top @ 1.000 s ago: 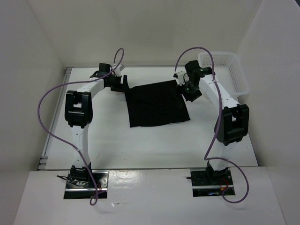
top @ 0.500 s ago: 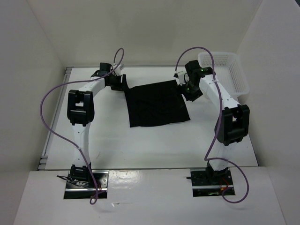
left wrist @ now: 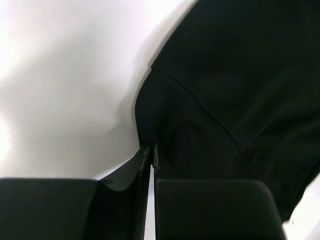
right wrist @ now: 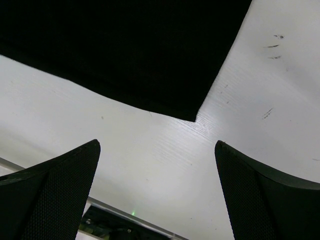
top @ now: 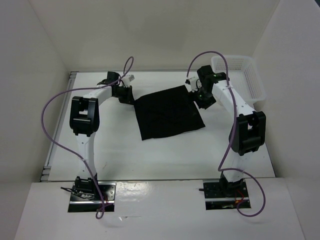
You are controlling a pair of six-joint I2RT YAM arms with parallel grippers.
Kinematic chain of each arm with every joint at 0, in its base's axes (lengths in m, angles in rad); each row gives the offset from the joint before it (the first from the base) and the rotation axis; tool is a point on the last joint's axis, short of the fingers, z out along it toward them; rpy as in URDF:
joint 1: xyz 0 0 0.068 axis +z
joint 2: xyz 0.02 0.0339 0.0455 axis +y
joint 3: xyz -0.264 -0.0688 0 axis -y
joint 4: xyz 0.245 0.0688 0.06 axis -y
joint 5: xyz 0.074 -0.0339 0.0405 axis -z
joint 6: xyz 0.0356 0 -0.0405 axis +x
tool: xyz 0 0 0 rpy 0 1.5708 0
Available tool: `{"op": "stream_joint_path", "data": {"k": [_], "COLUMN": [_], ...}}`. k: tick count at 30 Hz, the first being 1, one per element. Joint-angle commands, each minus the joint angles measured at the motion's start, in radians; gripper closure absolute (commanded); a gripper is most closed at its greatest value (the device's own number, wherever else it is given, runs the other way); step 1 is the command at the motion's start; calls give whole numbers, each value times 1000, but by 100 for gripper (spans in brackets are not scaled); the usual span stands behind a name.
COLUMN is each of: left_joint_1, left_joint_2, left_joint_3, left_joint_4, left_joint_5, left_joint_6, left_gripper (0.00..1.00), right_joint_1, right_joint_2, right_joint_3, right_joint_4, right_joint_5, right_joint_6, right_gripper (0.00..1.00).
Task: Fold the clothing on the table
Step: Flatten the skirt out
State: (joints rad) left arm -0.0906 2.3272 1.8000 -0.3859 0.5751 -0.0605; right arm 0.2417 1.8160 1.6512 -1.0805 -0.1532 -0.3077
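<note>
The black clothing (top: 167, 112) lies mostly flat on the white table (top: 125, 150), toward the far middle. My left gripper (top: 128, 96) is at its far left corner. In the left wrist view the left gripper (left wrist: 150, 148) is shut, pinching a bunched fold of the clothing (left wrist: 235, 85) between its tips. My right gripper (top: 196, 95) hovers by its right edge, toward the near right corner. In the right wrist view the right gripper (right wrist: 157, 143) stands wide open above bare table, with the clothing's corner (right wrist: 192, 115) just beyond the fingers (right wrist: 60, 190), untouched.
A white mesh basket (top: 243, 75) stands at the far right corner, close behind the right arm. White walls surround the table on three sides. A metal rail (top: 60, 125) runs along the table's left edge.
The left gripper has closed onto the clothing's far left corner and bunched it a little. The cloth has shifted slightly. The right gripper has stayed open in place.
</note>
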Motion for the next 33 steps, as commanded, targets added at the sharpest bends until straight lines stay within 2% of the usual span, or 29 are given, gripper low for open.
{"op": "stream_joint_path", "data": {"k": [1, 4, 8, 15, 21, 26, 33], "left_joint_1": [3, 14, 41, 51, 42, 42, -63], "left_joint_2": [-167, -256, -308, -403, -404, -434, -474], "left_joint_3": [-111, -171, -223, -332, -350, -372, -404], "left_joint_4": [-70, -116, -143, -183, -238, -238, -229], "left_joint_5": [48, 36, 13, -3, -38, -47, -167], "left_joint_6": [62, 102, 128, 168, 197, 215, 245], "left_gripper": [92, 92, 88, 87, 83, 83, 82], "right_joint_1": [-4, -4, -4, -4, 22, 61, 80], "right_joint_2": [-12, -1, 81, 438, 647, 776, 844], "right_joint_3": [-31, -31, 79, 610, 864, 1004, 1104], "right_joint_4": [43, 66, 111, 79, 13, 2, 2], "right_joint_5": [-14, -25, -34, -57, -95, -127, -166], "right_joint_6": [1, 1, 22, 94, 107, 116, 136], "right_gripper": [1, 1, 1, 2, 4, 5, 6]}}
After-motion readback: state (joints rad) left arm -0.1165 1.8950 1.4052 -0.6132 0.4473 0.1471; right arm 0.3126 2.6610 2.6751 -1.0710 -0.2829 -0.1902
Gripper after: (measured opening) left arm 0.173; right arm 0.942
